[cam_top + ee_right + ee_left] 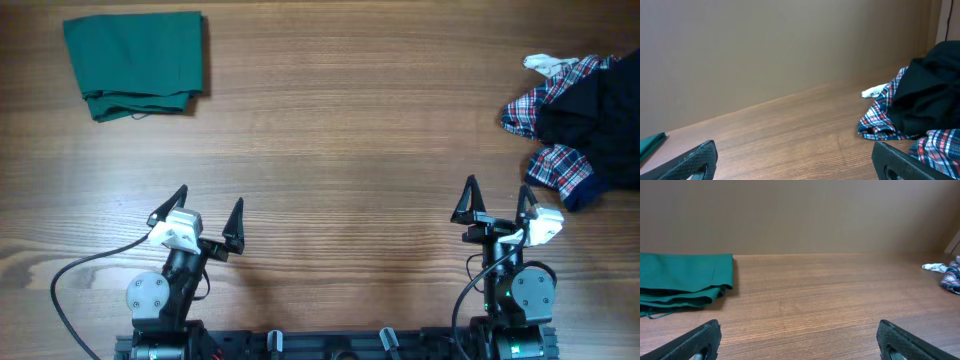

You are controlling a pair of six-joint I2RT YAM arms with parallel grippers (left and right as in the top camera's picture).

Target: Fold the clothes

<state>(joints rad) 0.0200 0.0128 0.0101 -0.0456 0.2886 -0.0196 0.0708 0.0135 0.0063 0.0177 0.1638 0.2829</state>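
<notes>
The left gripper (210, 197) and right gripper (497, 187) stand wide open, empty, at the table's (340, 150) near edge. The black shirt (600, 115) lies crumpled over a plaid shirt (560, 165) at the right edge.

Count: one table (340, 150). Three garments on it: one green garment (135, 62), one plaid shirt (555, 168), one black shirt (600, 115). One small white cloth piece (545, 63). Two grippers: left gripper (210, 195), right gripper (497, 186).
</notes>
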